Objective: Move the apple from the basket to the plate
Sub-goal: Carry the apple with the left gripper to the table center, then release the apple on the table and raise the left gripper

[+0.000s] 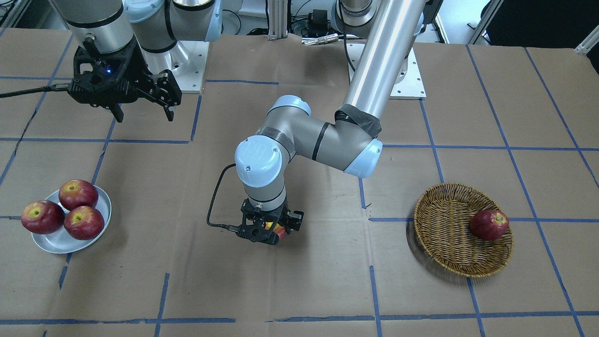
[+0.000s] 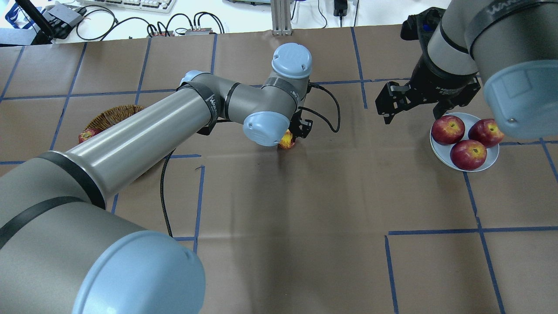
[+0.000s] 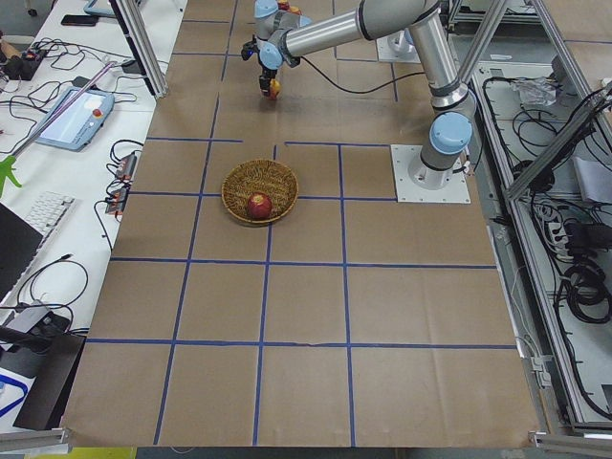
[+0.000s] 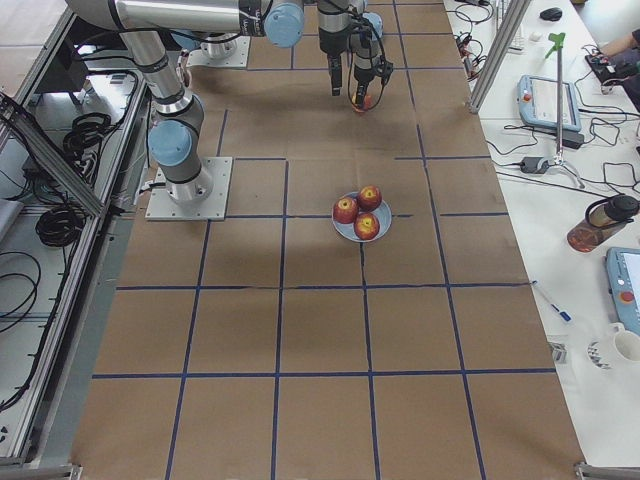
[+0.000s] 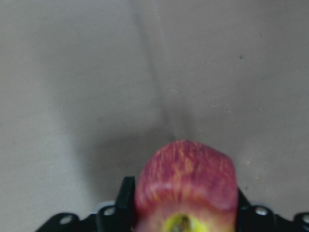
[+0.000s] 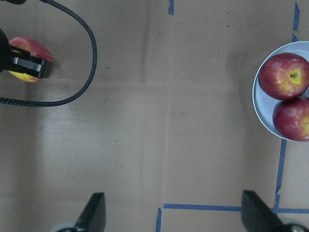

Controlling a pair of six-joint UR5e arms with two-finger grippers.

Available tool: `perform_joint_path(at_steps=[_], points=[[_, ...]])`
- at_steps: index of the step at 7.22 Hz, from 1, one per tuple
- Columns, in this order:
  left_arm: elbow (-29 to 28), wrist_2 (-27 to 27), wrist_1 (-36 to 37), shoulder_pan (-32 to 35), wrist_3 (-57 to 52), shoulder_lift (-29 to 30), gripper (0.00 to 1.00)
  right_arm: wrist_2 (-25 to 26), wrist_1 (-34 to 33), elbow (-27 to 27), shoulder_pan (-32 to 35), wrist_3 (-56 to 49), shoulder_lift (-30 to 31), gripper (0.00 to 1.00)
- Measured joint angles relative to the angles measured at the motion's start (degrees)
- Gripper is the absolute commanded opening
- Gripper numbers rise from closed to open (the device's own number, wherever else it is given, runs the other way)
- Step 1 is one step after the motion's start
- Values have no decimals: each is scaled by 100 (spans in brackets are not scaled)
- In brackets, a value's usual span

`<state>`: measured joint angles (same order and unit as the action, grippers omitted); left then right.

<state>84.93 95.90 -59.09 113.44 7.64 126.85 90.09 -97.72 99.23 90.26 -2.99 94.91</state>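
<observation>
My left gripper [image 1: 271, 230] is shut on the apple [image 1: 280, 230], pinkish-red with yellow streaks, low over the middle of the table; I cannot tell if it touches the paper. The left wrist view shows the apple [image 5: 186, 179] between the fingers. It also shows in the overhead view [image 2: 286, 141] and the right wrist view [image 6: 26, 58]. The wicker basket [image 1: 440, 224] is at the left arm's side. The white plate [image 1: 58, 241] is at the right arm's side. My right gripper [image 1: 144, 114] is open and empty, hanging above the table beside the plate [image 2: 439, 152].
One dark red apple [image 1: 489, 224] lies in the basket. Three dark red apples [image 1: 77, 194] fill much of the plate. The left wrist's black cable [image 1: 213, 206] loops beside the left gripper. Brown paper with blue tape lines covers the table.
</observation>
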Motion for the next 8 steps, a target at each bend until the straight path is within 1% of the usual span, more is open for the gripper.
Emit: perform_joint_path(at_steps=[2,4,6,8], points=[[-1,3,-23,11,24,-40,99,0,6,0,0,0,1,100],[-12,-29,-191,8,35,-316,99,0,3,0,0,0,1,100],[-24,-52,-688,-124,2,-851,99,0,6,0,0,0,0,100],[-18,-428,-1494,-574,-269,-1537,99,6,7,2,2,2,-1,100]])
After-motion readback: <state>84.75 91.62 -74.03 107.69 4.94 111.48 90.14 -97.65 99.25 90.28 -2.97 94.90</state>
